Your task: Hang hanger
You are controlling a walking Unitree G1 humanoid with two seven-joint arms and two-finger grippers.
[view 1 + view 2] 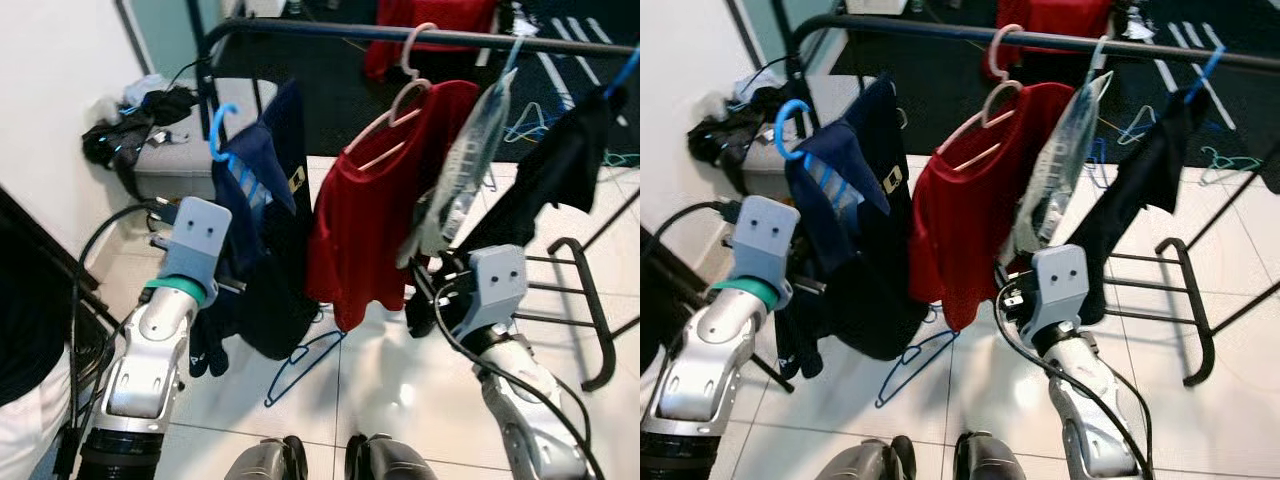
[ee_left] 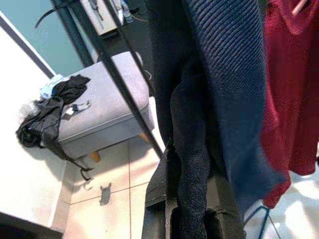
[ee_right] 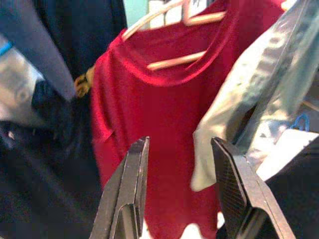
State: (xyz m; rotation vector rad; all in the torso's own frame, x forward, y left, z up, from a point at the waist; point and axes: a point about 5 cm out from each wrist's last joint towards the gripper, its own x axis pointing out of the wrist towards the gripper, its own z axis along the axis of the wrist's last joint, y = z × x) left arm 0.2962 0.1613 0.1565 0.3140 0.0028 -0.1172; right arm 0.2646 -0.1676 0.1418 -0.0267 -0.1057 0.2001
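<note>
A navy garment (image 1: 262,190) hangs on a blue hanger (image 1: 221,128), whose hook is free in the air below and left of the black rail (image 1: 400,35). My left gripper (image 2: 189,219) is shut on the garment's dark cloth, its fingers mostly buried in the folds. A red shirt (image 1: 365,230) on a pink hanger (image 1: 400,110) hangs from the rail beside it. My right gripper (image 3: 179,184) stands open, low in front of the red shirt, with nothing between its fingers (image 3: 127,194).
A light grey-green shirt (image 1: 465,170) and a black garment (image 1: 560,160) also hang on the rail. An empty blue hanger (image 1: 300,365) lies on the tiled floor. A grey ottoman (image 1: 170,160) with black clothes stands at the left wall. The rack's base (image 1: 590,310) is on the right.
</note>
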